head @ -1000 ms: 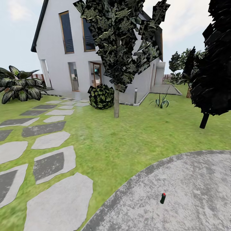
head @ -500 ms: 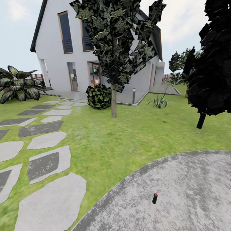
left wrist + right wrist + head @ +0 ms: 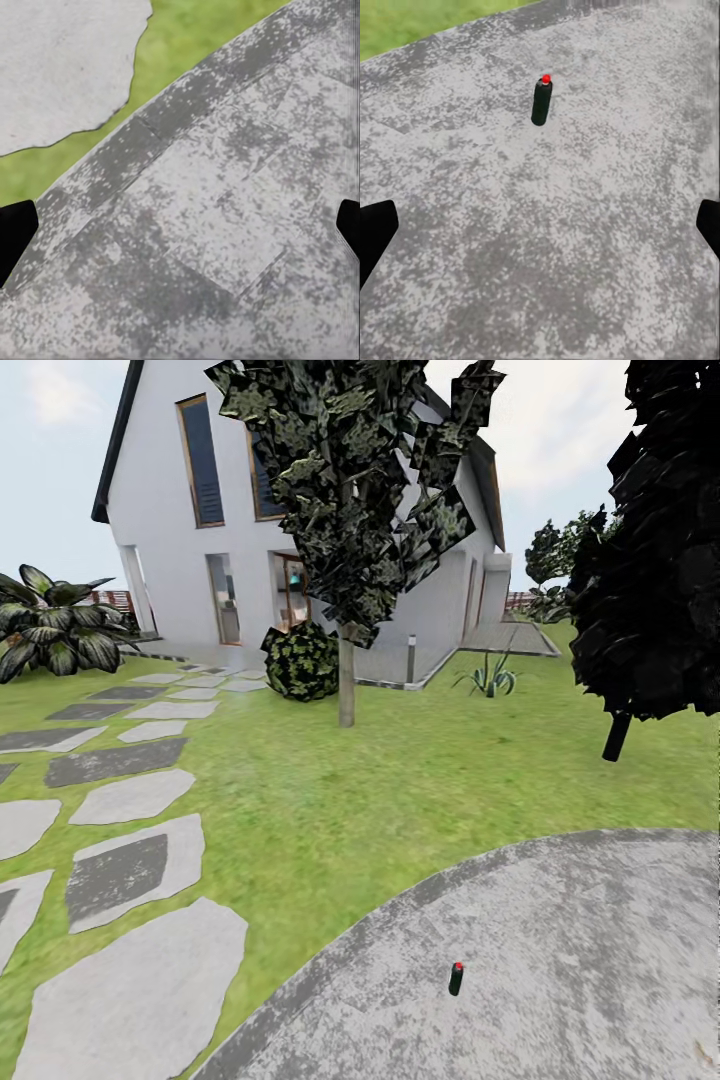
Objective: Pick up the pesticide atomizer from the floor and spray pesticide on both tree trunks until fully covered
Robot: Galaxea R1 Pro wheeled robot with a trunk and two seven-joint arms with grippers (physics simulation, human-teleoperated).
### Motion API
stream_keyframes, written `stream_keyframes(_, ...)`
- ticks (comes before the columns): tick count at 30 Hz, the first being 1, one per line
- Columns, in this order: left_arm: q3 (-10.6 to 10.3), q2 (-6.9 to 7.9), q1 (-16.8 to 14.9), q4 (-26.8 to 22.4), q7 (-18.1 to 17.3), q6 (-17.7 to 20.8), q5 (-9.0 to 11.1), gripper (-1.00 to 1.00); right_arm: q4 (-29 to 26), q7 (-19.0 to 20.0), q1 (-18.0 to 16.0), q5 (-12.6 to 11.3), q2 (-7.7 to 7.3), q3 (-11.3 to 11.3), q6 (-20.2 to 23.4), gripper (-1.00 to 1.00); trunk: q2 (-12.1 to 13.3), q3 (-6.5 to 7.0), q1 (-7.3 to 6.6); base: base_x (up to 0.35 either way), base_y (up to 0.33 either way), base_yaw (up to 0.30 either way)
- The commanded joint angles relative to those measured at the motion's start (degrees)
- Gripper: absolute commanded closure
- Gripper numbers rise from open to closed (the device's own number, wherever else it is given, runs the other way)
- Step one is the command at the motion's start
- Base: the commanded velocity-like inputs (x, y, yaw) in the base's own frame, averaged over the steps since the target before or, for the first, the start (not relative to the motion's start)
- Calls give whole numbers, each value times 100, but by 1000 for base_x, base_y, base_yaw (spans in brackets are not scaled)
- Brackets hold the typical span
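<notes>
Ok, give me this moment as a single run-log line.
phase: approach | pesticide atomizer: upright on the stone floor, untouched | right claw: open, facing atomizer, apart from it | left claw: open, over paving edge | tree trunk: unsprayed

My atomizer [image 3: 456,979]: near-black body, red top. Floor [image 3: 560,920]: mottled grey stone. Lawn [image 3: 400,790] green; stepping stones [image 3: 130,795] pale and dark grey.

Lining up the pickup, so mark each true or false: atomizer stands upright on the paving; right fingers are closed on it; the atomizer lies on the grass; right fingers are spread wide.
1. The pesticide atomizer stands upright on the floor: true.
2. The right gripper is closed on it: false, nothing is held; the atomizer stands apart, ahead of it.
3. The atomizer lies on grass: false, it is on the grey paving.
4. The right fingers are spread wide: true.
</notes>
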Motion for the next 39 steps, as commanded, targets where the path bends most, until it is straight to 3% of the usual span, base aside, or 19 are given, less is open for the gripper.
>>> stream_keyframes(1,3,-1,-3,4,13,-18,36,-100,257,1,-4,4,-14,-11,-268,-100,-3,-6,0,0,-274,0)
stream_keyframes(7,3,-1,-3,4,20,-16,36,-100,471,2,-4,3,-21,-5,-470,-100,-3,-6,0,0,-275,0)
stream_keyframes(39,11,47,12,4,29,-9,35,-100,483,11,-3,-6,-13,1,-478,-100,-3,-6,0,0,-275,0)
